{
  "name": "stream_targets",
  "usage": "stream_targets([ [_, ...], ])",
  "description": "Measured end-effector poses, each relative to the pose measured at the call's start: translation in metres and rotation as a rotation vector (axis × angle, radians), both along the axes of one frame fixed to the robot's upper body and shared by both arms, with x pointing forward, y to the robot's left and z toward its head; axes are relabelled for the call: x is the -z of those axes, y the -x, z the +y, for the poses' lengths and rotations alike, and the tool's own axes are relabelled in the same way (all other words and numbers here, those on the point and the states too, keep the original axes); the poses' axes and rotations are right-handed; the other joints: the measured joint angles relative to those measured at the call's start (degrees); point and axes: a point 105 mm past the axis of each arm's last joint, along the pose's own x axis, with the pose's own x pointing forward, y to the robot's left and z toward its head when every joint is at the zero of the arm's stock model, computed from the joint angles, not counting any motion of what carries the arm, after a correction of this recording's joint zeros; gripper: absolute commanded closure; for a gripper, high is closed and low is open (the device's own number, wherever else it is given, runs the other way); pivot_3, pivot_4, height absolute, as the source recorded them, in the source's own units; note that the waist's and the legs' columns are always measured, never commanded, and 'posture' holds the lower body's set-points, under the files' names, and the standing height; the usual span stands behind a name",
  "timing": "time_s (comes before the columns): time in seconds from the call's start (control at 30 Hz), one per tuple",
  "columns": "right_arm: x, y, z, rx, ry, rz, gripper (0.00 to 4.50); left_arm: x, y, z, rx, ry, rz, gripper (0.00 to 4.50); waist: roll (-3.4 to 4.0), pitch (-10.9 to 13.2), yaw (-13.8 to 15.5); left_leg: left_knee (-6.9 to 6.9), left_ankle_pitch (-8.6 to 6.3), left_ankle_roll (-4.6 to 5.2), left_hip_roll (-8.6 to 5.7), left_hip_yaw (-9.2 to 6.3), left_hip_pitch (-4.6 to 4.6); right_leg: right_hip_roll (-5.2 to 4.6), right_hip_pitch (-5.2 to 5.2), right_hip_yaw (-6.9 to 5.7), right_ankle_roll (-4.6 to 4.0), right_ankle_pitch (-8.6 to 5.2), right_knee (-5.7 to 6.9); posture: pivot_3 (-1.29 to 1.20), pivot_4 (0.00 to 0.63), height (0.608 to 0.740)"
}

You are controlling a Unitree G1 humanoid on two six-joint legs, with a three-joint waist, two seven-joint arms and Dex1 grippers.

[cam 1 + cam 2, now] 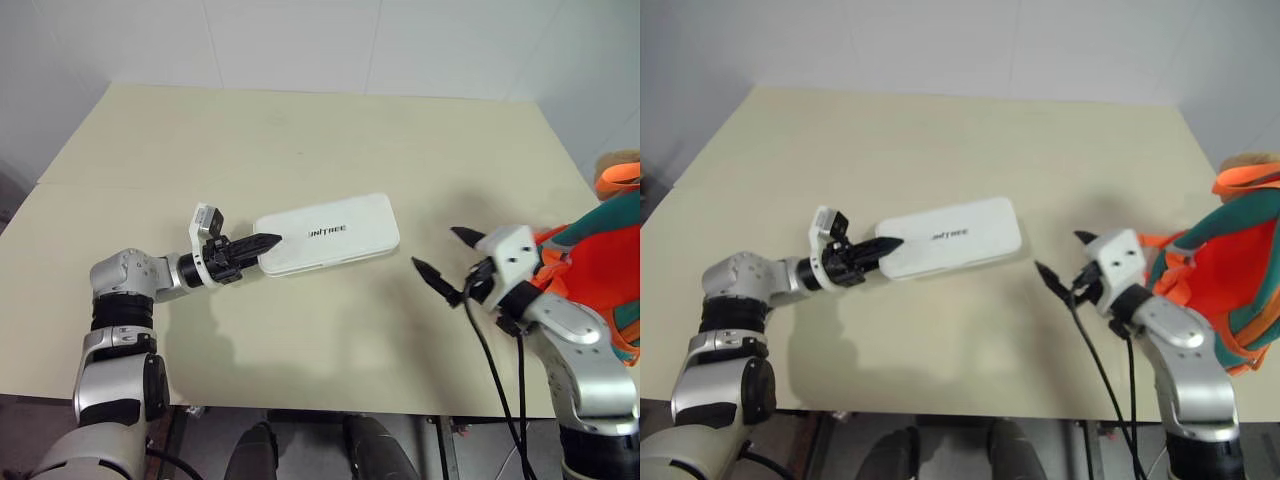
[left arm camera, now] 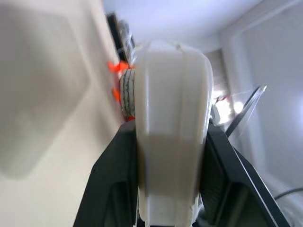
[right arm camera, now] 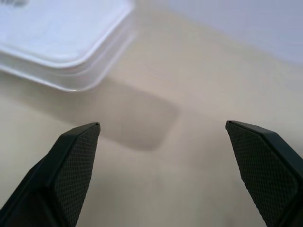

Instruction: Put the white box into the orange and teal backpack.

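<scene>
Box (image 1: 328,235) near the middle of the surface (image 1: 300,140), lettering up, its end nearest the left arm pinched by the left gripper (image 1: 262,243); left wrist view has a black finger (image 2: 113,184) pressed on each flat face. A shadow lies under the box's far end in the right wrist view. Right gripper (image 1: 448,255) spread wide, holding nothing, between box and backpack (image 1: 1230,280), which stands at the surface's right edge.
</scene>
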Motion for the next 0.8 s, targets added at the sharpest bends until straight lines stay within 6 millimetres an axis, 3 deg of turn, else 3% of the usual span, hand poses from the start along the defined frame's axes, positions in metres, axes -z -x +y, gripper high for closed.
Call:
stream_targets([
  [0.27,-0.004,0.026,-0.038,0.367,-0.145,-0.087,0.00,0.004,0.003,-0.007,-0.059,0.034,0.025,3.20,0.00,0.00,-0.16,0.03,0.06,-0.08,-0.01,0.06,0.09,0.00,0.02,0.03,-0.01,0.04,0.05,0.00,0.150,0.740],
  [0.43,0.011,0.031,-0.051,0.596,-0.183,-0.098,0.00,0.005,0.003,-0.009,-0.073,0.024,0.036,3.20,0.01,-0.01,-0.26,0.00,0.06,-0.09,-0.01,0.10,0.10,0.00,-0.01,0.06,-0.02,0.04,0.05,0.00,0.150,0.740],
  [0.63,0.009,0.023,-0.063,0.766,-0.172,-0.162,0.00,0.004,0.002,-0.009,-0.085,0.028,0.039,3.20,0.01,-0.01,-0.21,-0.01,0.07,-0.10,-0.01,0.09,0.09,-0.02,-0.01,0.04,-0.04,0.05,0.02,0.00,0.150,0.740],
  [0.8,0.008,-0.005,-0.081,0.867,-0.181,-0.190,0.00,0.003,0.001,-0.009,-0.094,0.028,0.040,3.20,0.02,-0.01,-0.39,-0.02,0.08,-0.10,-0.01,0.13,0.11,-0.03,-0.01,0.05,-0.05,0.07,0.02,0.00,0.150,0.740],
])
